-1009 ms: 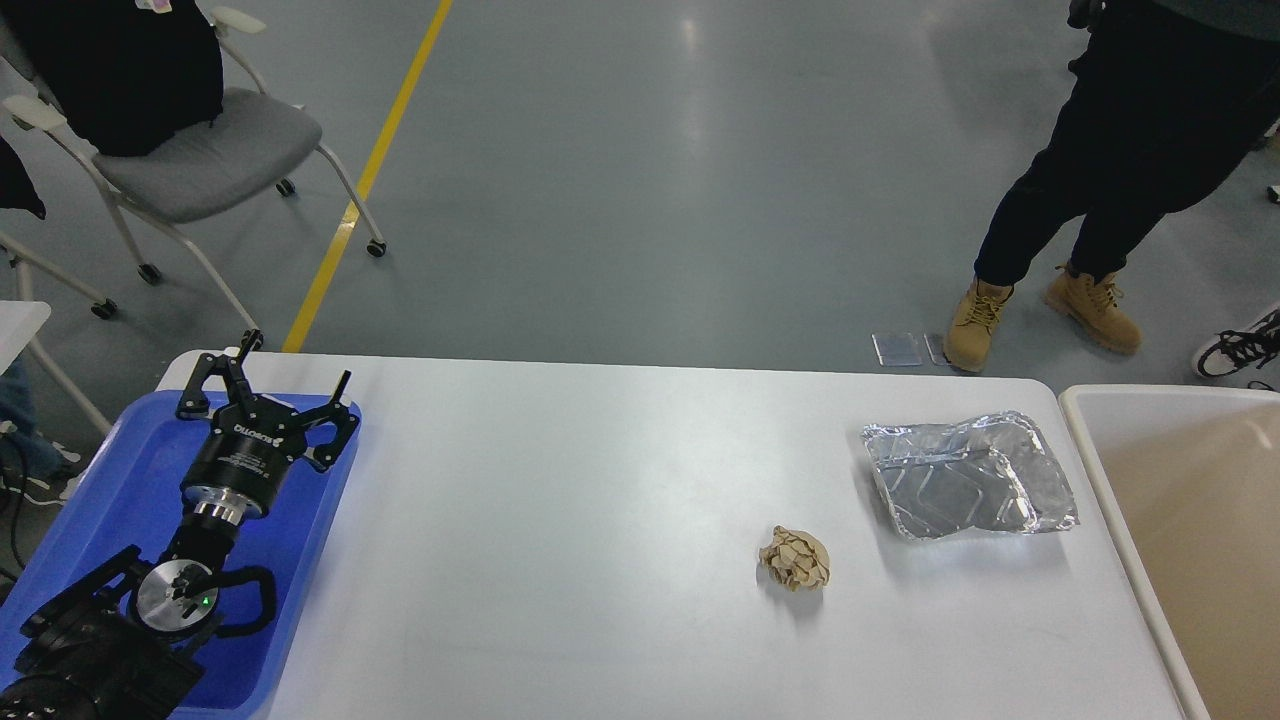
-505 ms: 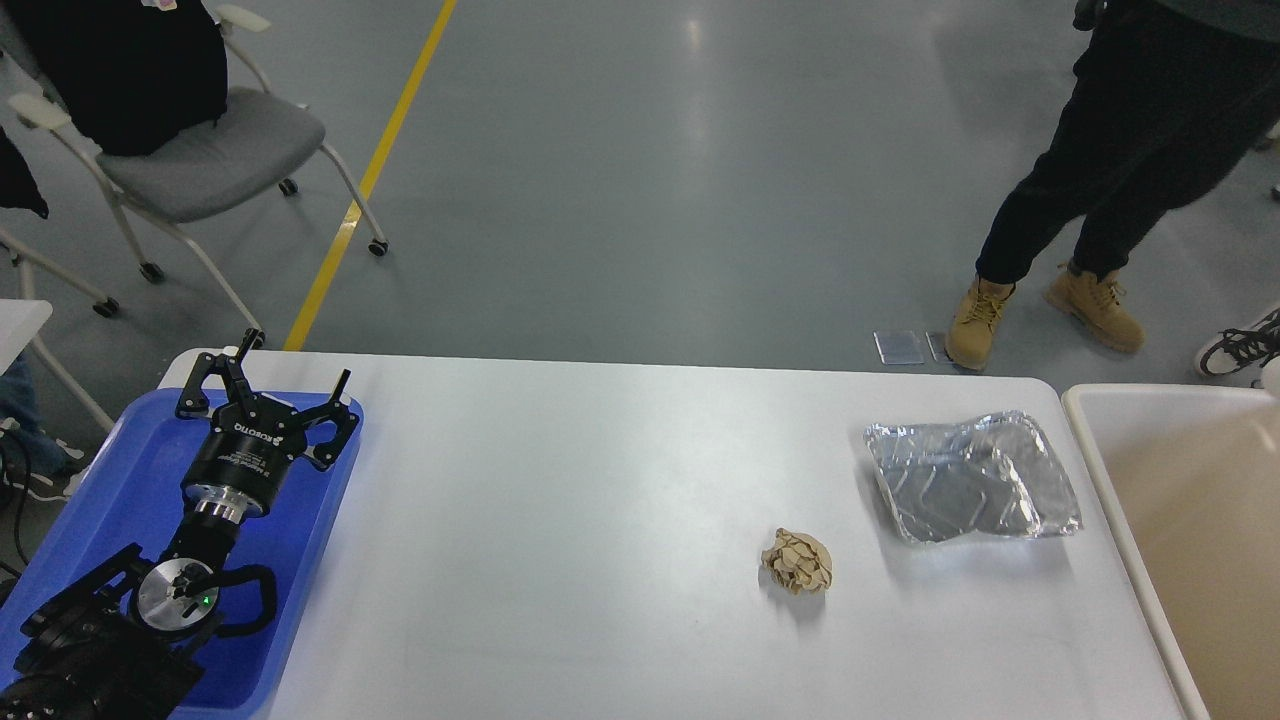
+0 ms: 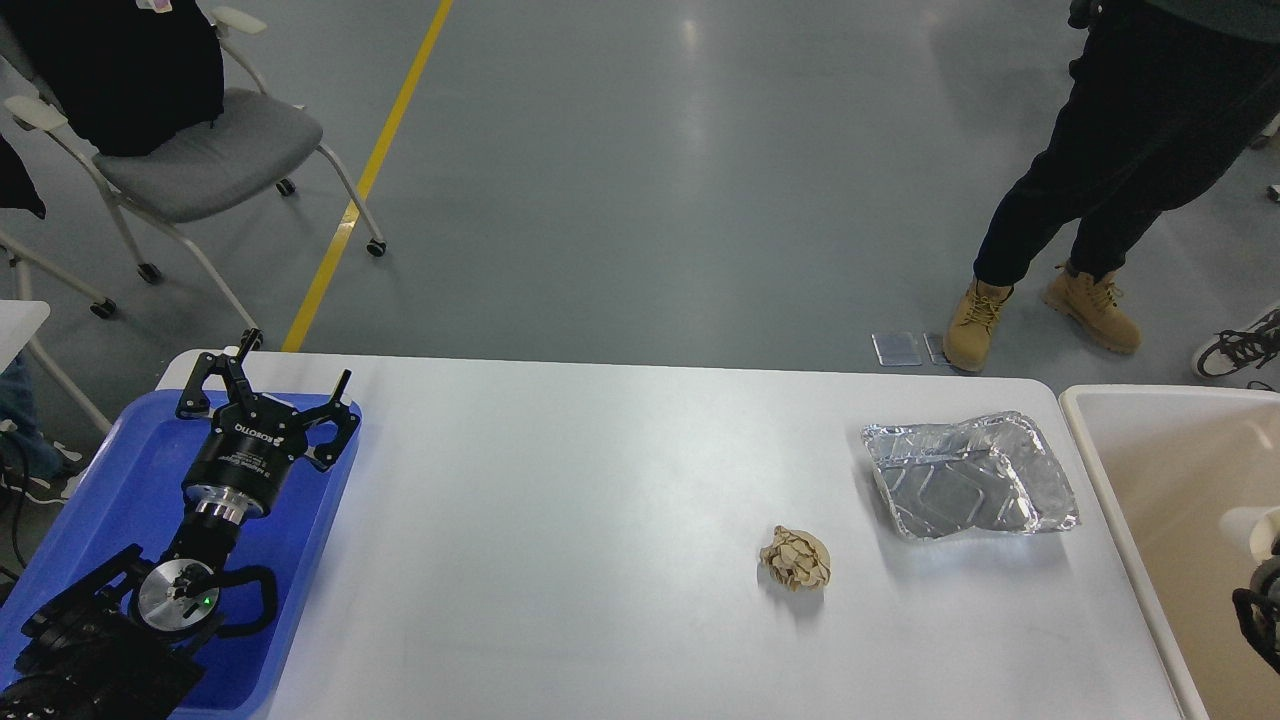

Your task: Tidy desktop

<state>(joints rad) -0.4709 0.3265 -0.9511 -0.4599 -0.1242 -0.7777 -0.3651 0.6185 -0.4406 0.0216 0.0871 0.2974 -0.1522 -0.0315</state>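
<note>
Left jaws [image 3: 268,385] spread wide and empty over the blue tray [image 3: 100,480] at the desktop's [image 3: 560,520] left end; right jaws partly seen at the right edge.

The desktop [image 3: 560,520] looks smooth and slightly glossy; the foil tray [image 3: 968,476] is shiny crinkled metal; the paper ball [image 3: 796,558] is rough.

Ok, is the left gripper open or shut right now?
Open. The left gripper hovers over the blue tray, its two fingers spread wide apart with nothing between them.

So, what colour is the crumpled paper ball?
Light brown, tan; the paper ball shows in the head view.
</note>
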